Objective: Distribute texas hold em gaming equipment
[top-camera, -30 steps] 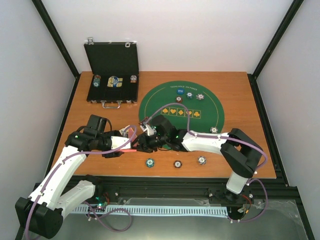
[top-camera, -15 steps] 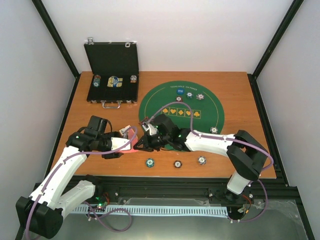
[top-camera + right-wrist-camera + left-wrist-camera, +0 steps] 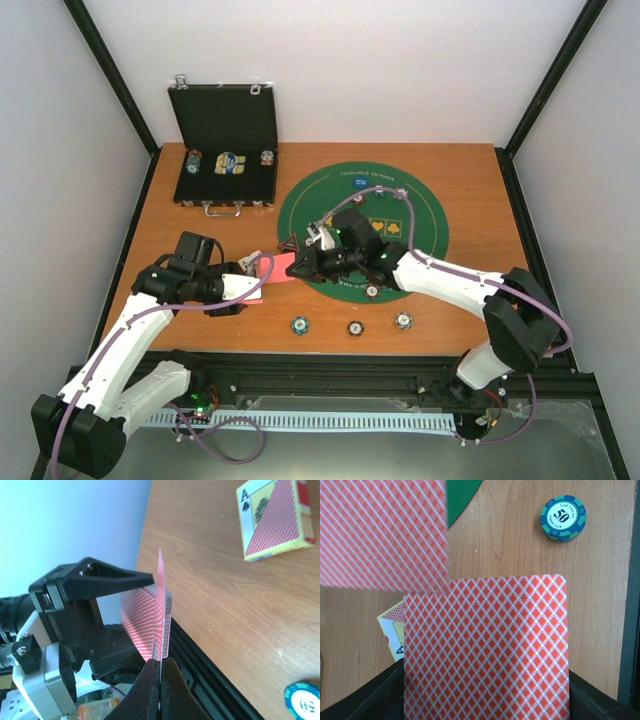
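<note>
My left gripper [image 3: 258,276] is shut on a deck of red-backed playing cards [image 3: 485,650], held well above the wood left of the green mat. My right gripper [image 3: 297,263] is shut on a single red-backed card [image 3: 161,605], gripped by its edge. That card is just clear of the deck and appears blurred at the top left of the left wrist view [image 3: 382,532]. The yellow card box [image 3: 277,520] lies on the table under the deck. Striped poker chips sit along the near edge [image 3: 299,325], [image 3: 355,327], [image 3: 403,320] and on the mat [image 3: 371,291].
The round green felt mat [image 3: 420,215] carries more chips at its far side [image 3: 380,191] and right edge [image 3: 428,260]. The open black case [image 3: 225,150] stands at the back left with chips inside. A blue-green 50 chip [image 3: 563,517] lies near the deck.
My right gripper has moved up and to the right onto the mat's left edge, drawing one card away from the deck. The left gripper and the deck have stayed in place.
</note>
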Robot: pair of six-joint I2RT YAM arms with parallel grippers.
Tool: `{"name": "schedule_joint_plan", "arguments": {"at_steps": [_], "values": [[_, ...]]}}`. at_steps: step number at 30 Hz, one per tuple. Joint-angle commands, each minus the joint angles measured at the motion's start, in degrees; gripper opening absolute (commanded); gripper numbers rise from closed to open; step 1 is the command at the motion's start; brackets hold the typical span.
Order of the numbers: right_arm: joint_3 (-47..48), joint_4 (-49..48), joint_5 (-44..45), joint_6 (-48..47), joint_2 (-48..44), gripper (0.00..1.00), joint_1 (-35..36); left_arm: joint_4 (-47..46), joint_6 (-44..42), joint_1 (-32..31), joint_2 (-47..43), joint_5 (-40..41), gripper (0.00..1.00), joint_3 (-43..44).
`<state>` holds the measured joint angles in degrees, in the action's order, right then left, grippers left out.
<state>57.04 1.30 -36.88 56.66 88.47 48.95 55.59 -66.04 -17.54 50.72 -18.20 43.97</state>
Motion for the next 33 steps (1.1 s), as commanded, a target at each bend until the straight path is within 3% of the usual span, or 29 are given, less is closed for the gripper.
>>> {"name": "schedule_joint_plan", "arguments": {"at_steps": [1,7,14,24,33], "values": [[0.0,3.28,-1.77,-3.08,-2.12,0.03,-3.09,0.12,-1.28,-0.39,-0.59,-0.75,0.46,0.67],[3.48,8.2,-5.28,-8.61,0.77,0.03,-11.35,0.34,-1.05,-0.37,-0.31,-0.62,0.46,0.89],[17.76,15.22,-9.57,-17.59,16.89,0.03,-19.1,1.44,-0.61,-0.39,-0.7,-0.01,0.46,1.45],[43.77,22.45,-10.66,-20.63,41.34,0.03,-20.39,2.6,0.76,-0.39,-0.74,0.11,0.46,2.89],[67.03,31.49,-9.57,-20.71,57.61,0.03,-20.38,3.19,1.17,-0.39,-1.03,0.1,0.46,3.46]]}}
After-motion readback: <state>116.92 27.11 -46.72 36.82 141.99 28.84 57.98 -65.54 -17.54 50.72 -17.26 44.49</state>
